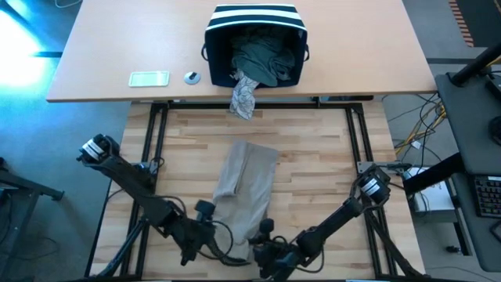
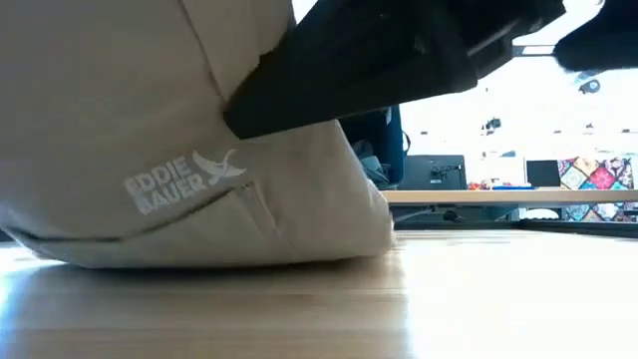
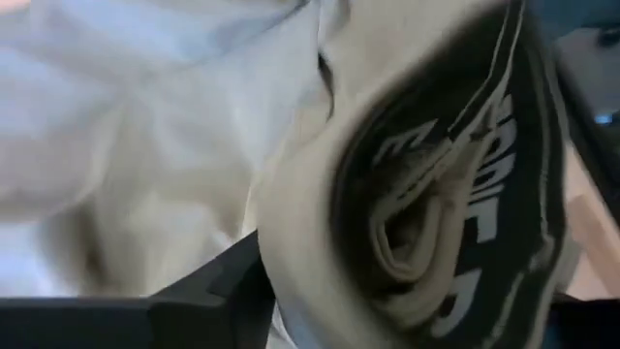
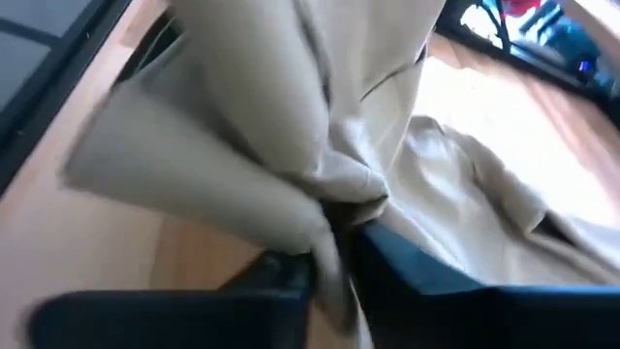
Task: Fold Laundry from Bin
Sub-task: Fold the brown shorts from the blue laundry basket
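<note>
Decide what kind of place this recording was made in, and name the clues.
Probably a robotics lab or workshop: a butcher-block table on a metal frame, loose cables on the floor, and computer monitors on a desk behind.

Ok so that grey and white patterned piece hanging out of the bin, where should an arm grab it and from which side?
Grip the grey-white patterned garment at its lower hanging end, coming from the arms' side of the table. It spills over the open mouth of the bin past the desk edge, so that end hangs free, while its upper part lies tucked beside the dark green garment.
</note>
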Robot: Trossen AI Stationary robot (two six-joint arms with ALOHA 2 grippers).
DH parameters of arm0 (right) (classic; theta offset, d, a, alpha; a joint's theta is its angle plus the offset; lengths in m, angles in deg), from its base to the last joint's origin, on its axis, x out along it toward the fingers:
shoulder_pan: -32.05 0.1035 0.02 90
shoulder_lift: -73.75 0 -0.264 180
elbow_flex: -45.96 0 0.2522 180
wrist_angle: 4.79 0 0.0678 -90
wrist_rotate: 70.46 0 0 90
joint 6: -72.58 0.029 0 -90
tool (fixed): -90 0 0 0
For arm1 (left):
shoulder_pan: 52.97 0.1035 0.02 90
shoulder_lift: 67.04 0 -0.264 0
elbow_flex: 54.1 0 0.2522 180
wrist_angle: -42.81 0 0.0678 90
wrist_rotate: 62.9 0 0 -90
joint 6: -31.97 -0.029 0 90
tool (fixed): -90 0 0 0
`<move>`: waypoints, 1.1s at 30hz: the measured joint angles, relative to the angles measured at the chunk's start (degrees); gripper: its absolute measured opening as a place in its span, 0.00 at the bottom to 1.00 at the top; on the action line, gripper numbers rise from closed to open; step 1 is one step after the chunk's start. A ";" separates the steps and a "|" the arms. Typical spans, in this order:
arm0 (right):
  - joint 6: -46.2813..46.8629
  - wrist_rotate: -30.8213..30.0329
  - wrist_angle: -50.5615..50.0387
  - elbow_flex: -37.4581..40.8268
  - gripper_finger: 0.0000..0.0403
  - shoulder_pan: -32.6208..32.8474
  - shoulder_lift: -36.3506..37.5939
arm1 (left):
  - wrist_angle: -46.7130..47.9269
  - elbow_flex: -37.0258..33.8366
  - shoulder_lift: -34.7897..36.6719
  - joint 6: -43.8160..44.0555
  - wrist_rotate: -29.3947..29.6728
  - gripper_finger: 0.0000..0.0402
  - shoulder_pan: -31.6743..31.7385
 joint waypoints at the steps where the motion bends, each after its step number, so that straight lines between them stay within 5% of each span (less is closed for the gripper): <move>1: 1.88 0.02 -0.94 0.00 0.07 0.01 0.36 | 2.30 -0.01 0.71 2.02 1.04 0.49 -0.78; 7: 23.93 -1.31 -13.02 0.35 0.03 0.15 3.51 | 10.19 -2.83 2.64 17.27 10.72 0.58 -8.10; 16: 51.73 -2.59 -21.48 0.61 0.02 1.14 4.65 | 2.39 -10.68 2.17 34.14 24.63 0.67 -15.19; 23: 69.17 -4.17 -30.71 0.68 0.02 1.18 7.65 | -14.78 -13.79 -6.29 24.84 29.43 0.69 -15.25; 33: 74.66 -3.75 -34.33 0.76 0.02 0.85 8.48 | -16.26 0.38 -27.62 -4.91 48.54 0.69 -14.65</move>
